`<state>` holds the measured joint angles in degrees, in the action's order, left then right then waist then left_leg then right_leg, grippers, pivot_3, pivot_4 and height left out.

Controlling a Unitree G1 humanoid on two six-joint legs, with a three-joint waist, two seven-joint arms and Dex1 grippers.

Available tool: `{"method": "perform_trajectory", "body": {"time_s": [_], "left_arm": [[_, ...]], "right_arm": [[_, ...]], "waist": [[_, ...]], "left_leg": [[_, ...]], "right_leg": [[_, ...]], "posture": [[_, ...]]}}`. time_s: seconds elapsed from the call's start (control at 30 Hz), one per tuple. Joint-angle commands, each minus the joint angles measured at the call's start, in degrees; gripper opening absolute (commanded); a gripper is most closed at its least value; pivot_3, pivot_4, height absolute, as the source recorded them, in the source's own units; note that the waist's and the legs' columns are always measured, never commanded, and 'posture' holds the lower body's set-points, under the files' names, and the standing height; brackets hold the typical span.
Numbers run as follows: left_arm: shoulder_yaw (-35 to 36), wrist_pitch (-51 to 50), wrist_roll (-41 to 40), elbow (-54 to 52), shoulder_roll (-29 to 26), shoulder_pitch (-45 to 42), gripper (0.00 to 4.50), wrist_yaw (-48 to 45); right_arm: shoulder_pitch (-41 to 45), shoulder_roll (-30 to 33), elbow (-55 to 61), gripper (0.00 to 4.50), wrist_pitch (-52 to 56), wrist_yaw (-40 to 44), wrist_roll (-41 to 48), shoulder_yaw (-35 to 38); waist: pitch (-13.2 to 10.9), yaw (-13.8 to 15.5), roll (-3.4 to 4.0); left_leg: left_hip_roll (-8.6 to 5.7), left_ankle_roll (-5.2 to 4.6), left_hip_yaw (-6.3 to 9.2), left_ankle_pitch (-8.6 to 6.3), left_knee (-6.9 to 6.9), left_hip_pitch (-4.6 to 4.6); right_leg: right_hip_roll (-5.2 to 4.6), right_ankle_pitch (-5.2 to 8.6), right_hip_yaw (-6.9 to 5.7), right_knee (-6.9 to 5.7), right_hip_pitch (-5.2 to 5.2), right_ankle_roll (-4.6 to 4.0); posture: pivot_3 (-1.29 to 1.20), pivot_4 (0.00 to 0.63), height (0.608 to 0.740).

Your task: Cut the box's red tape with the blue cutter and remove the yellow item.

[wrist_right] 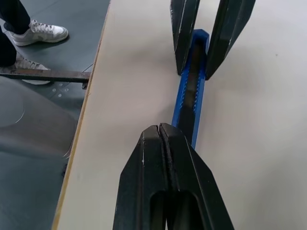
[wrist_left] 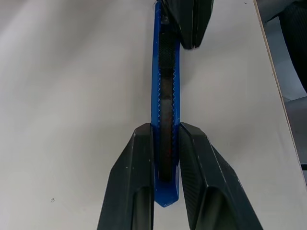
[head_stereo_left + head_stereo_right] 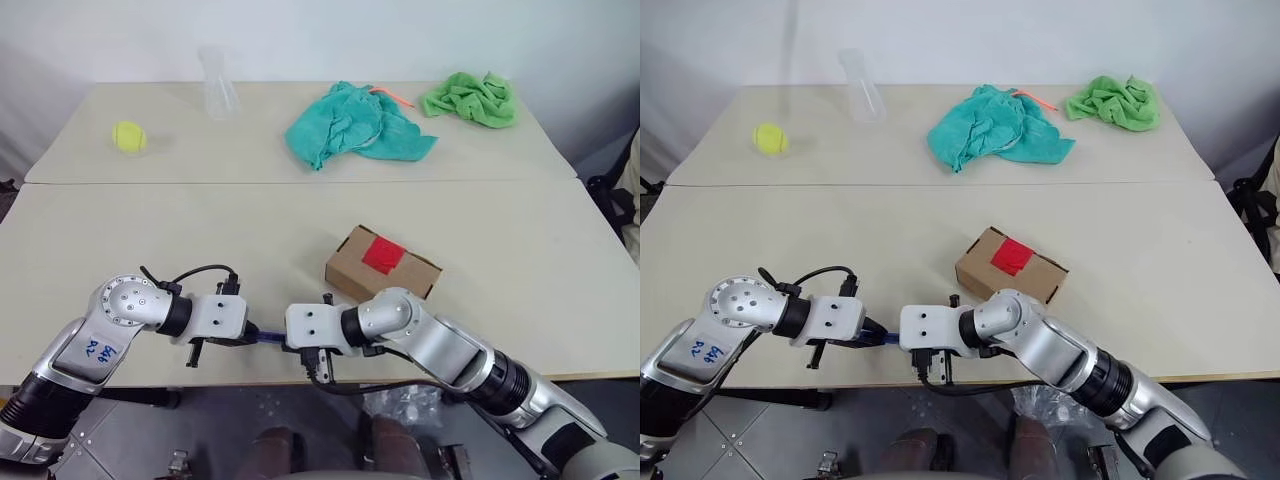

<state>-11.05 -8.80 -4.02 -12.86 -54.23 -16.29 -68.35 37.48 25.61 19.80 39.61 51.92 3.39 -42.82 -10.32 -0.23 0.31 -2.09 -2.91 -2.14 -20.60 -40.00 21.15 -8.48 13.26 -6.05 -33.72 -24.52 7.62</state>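
Head views
Left arm: reaches in from the lower left, forearm bent inward, left gripper aimed toward the robot's right and angled down at the near edge of the worktop.
Right arm: comes in from the lower right, elbow out, right gripper turned toward the robot's left so that the two grippers face each other, close together.
Blue cutter: a short stretch of it shows between the two grippers, long axis running left to right along the worktop's near edge.
Box: lies on the worktop just behind the right wrist, flaps closed, the red tape on its upper face.
Far worktop: a tennis ball at the left, a clear plastic cup, a teal cloth and a green cloth with a thin orange stick between the cloths.

Left wrist view
Left jaws: narrow, clamped on the cutter's near end, one finger on each flat side.
Cutter axis: runs straight away from the left gripper toward the right gripper's black fingers, slider track facing up.

Right wrist view
Right jaws: pressed fully together, tips over the cutter's end; a grip cannot be made out.
Cutter position: just above the pale worktop, near its edge, the far end between the left gripper's fingers.
Floor: a person's white trainers beyond the worktop edge.
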Motion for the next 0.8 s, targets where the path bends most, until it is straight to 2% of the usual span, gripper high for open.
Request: {"method": "perform_trajectory", "body": {"time_s": [0.03,0.17,0.33,0.5,0.8], "left_arm": [[-2.3,-0.3,1.4,-0.1,0.1,1.3,0.54,-1.0],[-2.4,-0.2,1.4,-0.1,0.1,1.3,0.54,-1.1],[-2.8,0.2,2.0,0.6,0.4,1.2,0.54,-0.8],[-3.3,-0.2,2.3,0.7,0.7,1.0,0.54,-0.6],[-4.1,-0.7,3.1,1.8,1.3,-0.5,0.54,-0.3]], "right_arm": [[0.6,-0.9,-2.7,0.05,-1.6,-0.3,-1.8,0.3],[1.4,-1.1,-1.9,0.05,-2.3,0.2,-1.9,2.0],[2.1,2.1,6.6,0.05,-1.5,2.7,-0.2,5.3],[1.7,5.8,8.7,0.05,-1.4,3.3,-2.4,5.1],[-0.9,7.9,10.1,0.05,-1.8,5.3,-3.2,4.3]], "waist": [[0.0,0.0,0.0],[0.0,0.0,0.0],[0.0,0.1,0.03],[0.0,0.1,0.03],[0.0,0.2,0.03]], "left_leg": [[0.0,0.0,0.0,0.0,0.0,0.0],[0.0,0.0,0.0,0.0,-0.01,-0.01],[0.0,0.0,0.0,0.0,0.0,0.03],[0.0,0.01,0.01,-0.01,0.04,0.03],[-0.01,0.0,0.01,0.0,0.02,0.03]], "right_leg": [[0.0,0.0,0.0,-0.01,0.0,0.0],[0.0,0.0,0.0,-0.03,0.0,0.0],[0.0,0.0,0.0,0.0,-0.02,0.0],[0.0,0.01,-0.02,0.05,-0.01,-0.01],[-0.01,0.0,-0.02,0.05,0.02,0.0]], "posture": [[0.0,0.15,0.74],[0.0,0.15,0.74],[0.0,0.15,0.74],[0.0,0.15,0.74],[0.0,0.15,0.74]]}}
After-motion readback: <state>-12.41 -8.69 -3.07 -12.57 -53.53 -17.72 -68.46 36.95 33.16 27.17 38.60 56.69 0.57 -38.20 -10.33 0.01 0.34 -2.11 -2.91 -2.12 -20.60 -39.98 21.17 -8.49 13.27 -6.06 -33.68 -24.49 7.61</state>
